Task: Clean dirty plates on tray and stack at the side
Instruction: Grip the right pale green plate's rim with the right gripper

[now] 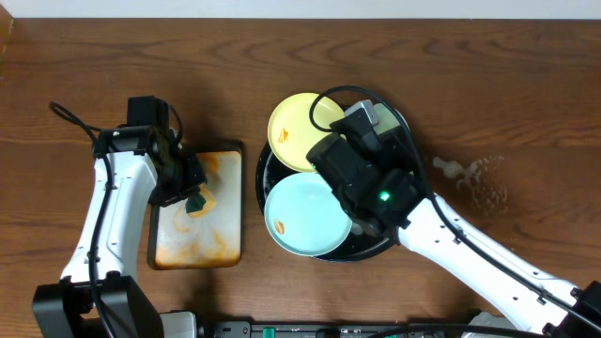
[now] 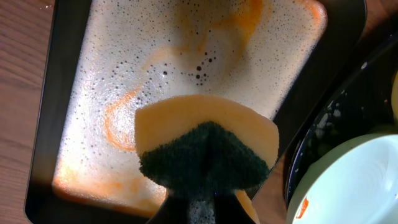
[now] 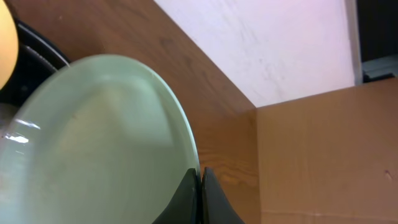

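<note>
Right gripper point(image 3: 200, 186) clamped on thin rim of mint plate point(image 3: 93, 143), plate spreading left of it over black tray point(image 3: 43, 50). I judge soapy rim could slip out. Left gripper point(image 2: 202, 202) clamped on sponge point(image 2: 206, 155).

mint plate point(image 3: 93, 143), rim pinched by tool point(image 3: 200, 177)
</note>
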### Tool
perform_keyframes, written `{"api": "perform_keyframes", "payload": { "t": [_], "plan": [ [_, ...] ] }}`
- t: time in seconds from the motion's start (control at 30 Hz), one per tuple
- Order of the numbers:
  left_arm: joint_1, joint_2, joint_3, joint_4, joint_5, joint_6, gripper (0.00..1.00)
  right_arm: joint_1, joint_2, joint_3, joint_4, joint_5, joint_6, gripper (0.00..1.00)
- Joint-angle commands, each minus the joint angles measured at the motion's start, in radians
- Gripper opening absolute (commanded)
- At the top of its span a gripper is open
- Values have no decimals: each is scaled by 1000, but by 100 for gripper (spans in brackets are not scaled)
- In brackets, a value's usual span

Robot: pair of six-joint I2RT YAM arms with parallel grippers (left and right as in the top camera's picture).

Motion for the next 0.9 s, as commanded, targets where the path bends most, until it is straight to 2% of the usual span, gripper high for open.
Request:
{"api": "perform_keyframes", "payload": {
  "t": [0.0,0.1,0.23,0.3,0.4,0.53,0.63,0.77,0.87],
  "plan": [
    [6,-4,-8,-5,2,17,8,-1,-19,9,2,-103,-137,1],
    [6,-4,-8,-4,2,17,8,-19,-16,8,11,-24,-96,1],
    [6,-4,-8,-4,2,17,8,-29,-18,8,-18,-131,-164,1],
    [6,-4,-8,-4,2,17,8,-36,-18,8,-21,-80,-119,1],
    [6,-4,-8,-4,2,17,8,-21,-20,9,-23,-76,-179,1],
    [6,-4,-8,-4,2,17,8,-29,-19,9,-3,21,-144,1],
    [6,-4,-8,-3,2,17,8,10,-19,9,-12,-26,-259,1],
    [6,-4,-8,-4,2,17,8,-17,-19,9,11,13,-217,1],
    [6,-4,-8,-4,2,17,9,-10,-19,9,9,23,-260,1]
  ]
}}
